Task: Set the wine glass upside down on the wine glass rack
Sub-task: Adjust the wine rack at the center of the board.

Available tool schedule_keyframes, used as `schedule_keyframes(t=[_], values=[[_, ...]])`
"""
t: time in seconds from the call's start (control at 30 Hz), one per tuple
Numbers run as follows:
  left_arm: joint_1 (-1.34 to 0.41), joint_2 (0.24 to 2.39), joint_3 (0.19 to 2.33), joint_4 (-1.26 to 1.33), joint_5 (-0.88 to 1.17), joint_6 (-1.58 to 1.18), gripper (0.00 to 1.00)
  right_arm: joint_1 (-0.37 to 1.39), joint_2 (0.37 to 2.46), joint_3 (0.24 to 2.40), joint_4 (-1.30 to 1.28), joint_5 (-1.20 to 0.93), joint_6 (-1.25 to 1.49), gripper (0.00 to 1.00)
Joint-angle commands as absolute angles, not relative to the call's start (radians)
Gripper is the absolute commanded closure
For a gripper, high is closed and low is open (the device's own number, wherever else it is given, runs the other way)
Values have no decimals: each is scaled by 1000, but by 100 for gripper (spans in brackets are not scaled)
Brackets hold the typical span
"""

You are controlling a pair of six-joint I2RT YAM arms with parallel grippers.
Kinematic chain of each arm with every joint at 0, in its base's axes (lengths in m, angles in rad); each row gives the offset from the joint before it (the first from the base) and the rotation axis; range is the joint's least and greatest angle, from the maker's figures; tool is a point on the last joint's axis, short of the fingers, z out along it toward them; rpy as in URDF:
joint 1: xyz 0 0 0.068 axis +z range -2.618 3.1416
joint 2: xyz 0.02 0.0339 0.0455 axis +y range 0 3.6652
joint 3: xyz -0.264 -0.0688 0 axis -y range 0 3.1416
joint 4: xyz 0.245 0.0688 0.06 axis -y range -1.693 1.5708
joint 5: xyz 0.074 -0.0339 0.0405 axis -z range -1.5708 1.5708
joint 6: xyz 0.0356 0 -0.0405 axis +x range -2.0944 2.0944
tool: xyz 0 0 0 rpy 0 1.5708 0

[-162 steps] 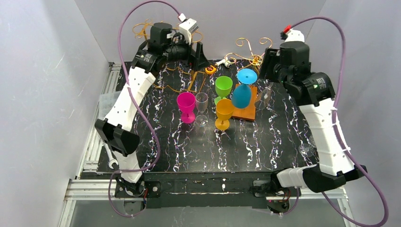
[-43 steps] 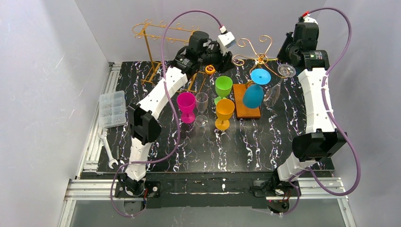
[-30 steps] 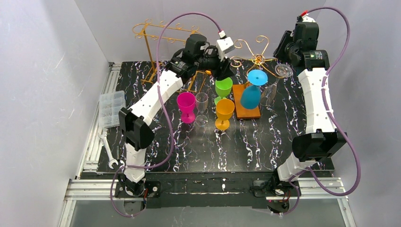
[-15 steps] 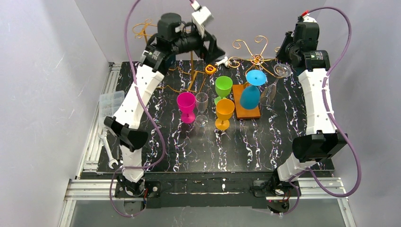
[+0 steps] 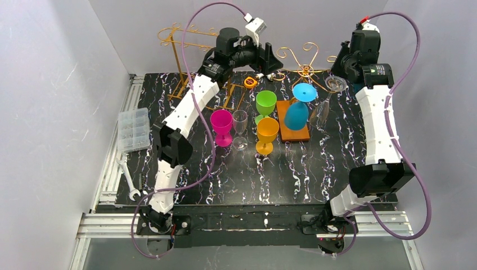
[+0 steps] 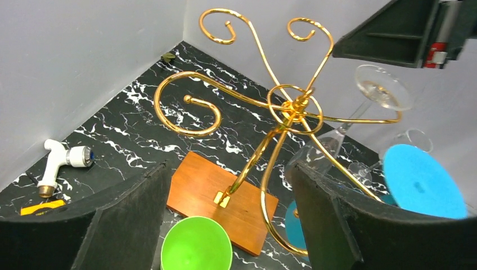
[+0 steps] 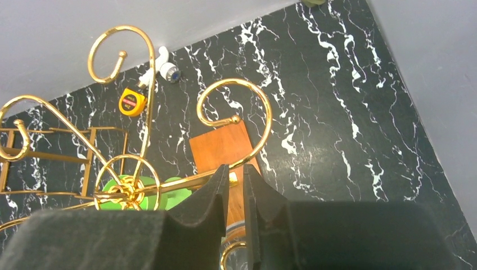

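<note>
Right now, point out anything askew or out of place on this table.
The clear wine glass on the gold rack hangs slanted, its stem leaning instead of plumb. The blue glass beside it tilts too. A yellow tape measure and a white nozzle lie stray at the back.

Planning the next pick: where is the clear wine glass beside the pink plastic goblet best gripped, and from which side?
Grip the clear wine glass by its thin stem, under the bowl, coming level from the near side. It stands upright, with the pink plastic goblet close on its left and the orange plastic goblet on its right, so the front is probably freest.
</note>
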State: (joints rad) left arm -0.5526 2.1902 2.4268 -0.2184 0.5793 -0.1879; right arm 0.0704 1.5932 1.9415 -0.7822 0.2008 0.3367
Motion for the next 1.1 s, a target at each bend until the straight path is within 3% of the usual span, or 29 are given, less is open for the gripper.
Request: schedule_keyframes(t=[0.0,0.37,1.07], values=[[-557,2196,2452,-105,563,-206,26,66,1540,1921,-731,209,337,78],[-567,2093,2216,-18,644,-274,47,55,1582,1939,-716,197,326,81],[-622,1959,2078,-59,736,-350,49,43,1683,2036,-679,155,307,82]])
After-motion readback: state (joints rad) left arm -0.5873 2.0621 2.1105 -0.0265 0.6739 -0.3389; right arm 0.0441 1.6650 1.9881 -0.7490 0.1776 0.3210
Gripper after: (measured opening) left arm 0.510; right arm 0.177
